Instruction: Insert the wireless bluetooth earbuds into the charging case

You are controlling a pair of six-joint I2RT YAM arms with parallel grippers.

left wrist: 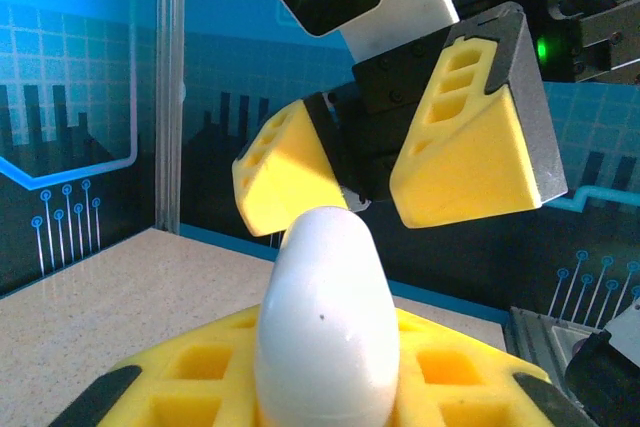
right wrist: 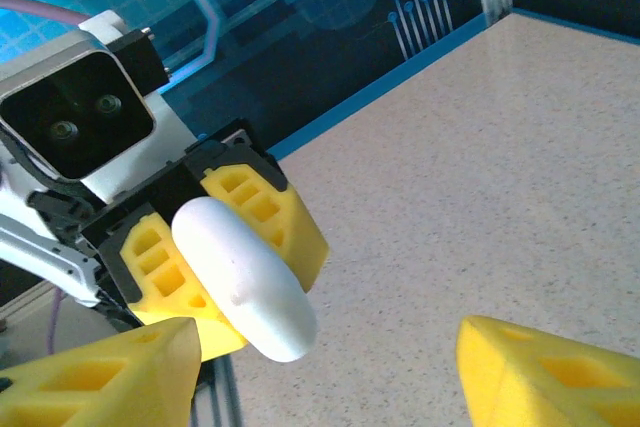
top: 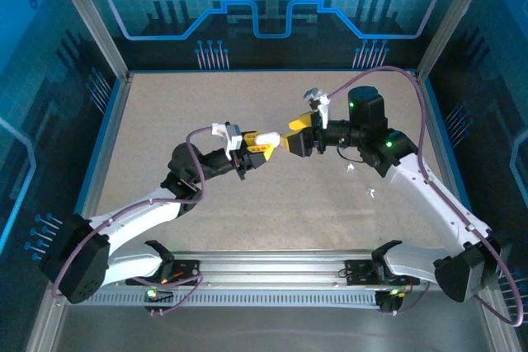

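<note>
My left gripper [top: 260, 144] is shut on a smooth white oblong charging case [top: 269, 138], held in the air over the middle of the table. In the left wrist view the case [left wrist: 325, 317] stands up between my yellow fingers [left wrist: 190, 377]. My right gripper [top: 290, 136] faces it, open, with its yellow fingers [left wrist: 470, 147] spread just past the case's tip and nothing between them. From the right wrist the case [right wrist: 245, 277] points toward my open right gripper [right wrist: 330, 387]. Two tiny white earbuds [top: 350, 168] [top: 370, 194] lie on the table under the right arm.
The speckled beige tabletop [top: 206, 105] is walled by blue panels with metal posts [top: 91, 22] at the corners. A metal rail [top: 272, 265] runs along the near edge between the arm bases.
</note>
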